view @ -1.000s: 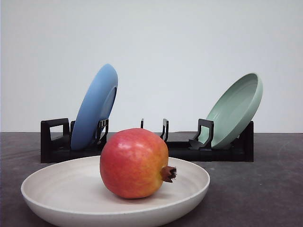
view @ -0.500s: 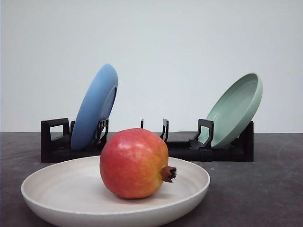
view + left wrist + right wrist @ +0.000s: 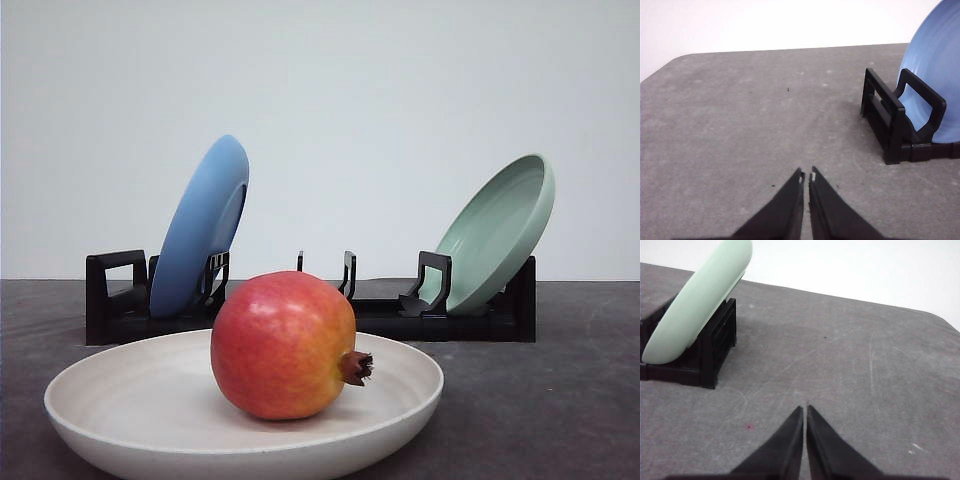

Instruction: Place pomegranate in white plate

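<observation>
Pomegranate (image 3: 284,345) sits inside the white plate (image 3: 120,395), resting on the plate's floor a little right of its middle, brown crown nub pointing right. Nothing touches the fruit. Judged from this, the placing looks done; nothing seems left but for the arms to stay clear.

Left gripper (image 3: 806,177): fingers pressed together, holding nothing, hanging over bare grey table (image 3: 740,125) just off the left end of the black rack (image 3: 895,125). Right gripper (image 3: 805,409): fingers likewise closed to a hairline, empty, over bare table off the rack's right end.

Blue plate (image 3: 200,225) leans in the rack's left slots, pale green plate (image 3: 500,230) in its right slots; middle slots vacant.

Hard to tell: the white plate's underside is cut off by the front view's lower edge, and the fruit's contact patch is hidden beneath the fruit itself.
</observation>
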You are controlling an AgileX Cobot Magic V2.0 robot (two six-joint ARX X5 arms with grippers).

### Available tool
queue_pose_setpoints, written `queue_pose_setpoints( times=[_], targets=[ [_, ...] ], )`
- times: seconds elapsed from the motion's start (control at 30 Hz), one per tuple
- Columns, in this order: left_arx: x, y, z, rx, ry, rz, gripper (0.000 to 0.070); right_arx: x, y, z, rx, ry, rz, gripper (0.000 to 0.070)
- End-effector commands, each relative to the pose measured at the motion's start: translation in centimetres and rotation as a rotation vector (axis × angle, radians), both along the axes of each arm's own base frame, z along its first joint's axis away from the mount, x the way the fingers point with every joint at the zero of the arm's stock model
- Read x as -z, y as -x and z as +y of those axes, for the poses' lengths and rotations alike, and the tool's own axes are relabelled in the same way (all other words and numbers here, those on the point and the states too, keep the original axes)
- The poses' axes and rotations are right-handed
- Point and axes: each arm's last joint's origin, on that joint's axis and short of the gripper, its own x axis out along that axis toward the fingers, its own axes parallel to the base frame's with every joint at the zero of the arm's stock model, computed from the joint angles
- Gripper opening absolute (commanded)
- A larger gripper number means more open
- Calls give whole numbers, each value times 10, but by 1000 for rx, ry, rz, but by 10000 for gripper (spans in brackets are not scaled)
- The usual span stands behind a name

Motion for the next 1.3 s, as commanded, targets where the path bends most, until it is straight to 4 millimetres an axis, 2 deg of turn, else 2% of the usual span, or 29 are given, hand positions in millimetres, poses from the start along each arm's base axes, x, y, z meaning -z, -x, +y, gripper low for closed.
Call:
queue_pose_setpoints(
  times=[0.0, 1.27],
  targets=[
    [4, 0, 0, 5, -6, 9, 0, 0, 0, 0, 4, -12, -7, 5],
    [4, 0, 0, 5, -6, 9, 0, 0, 0, 0, 4, -12, -7, 5]
  ],
)
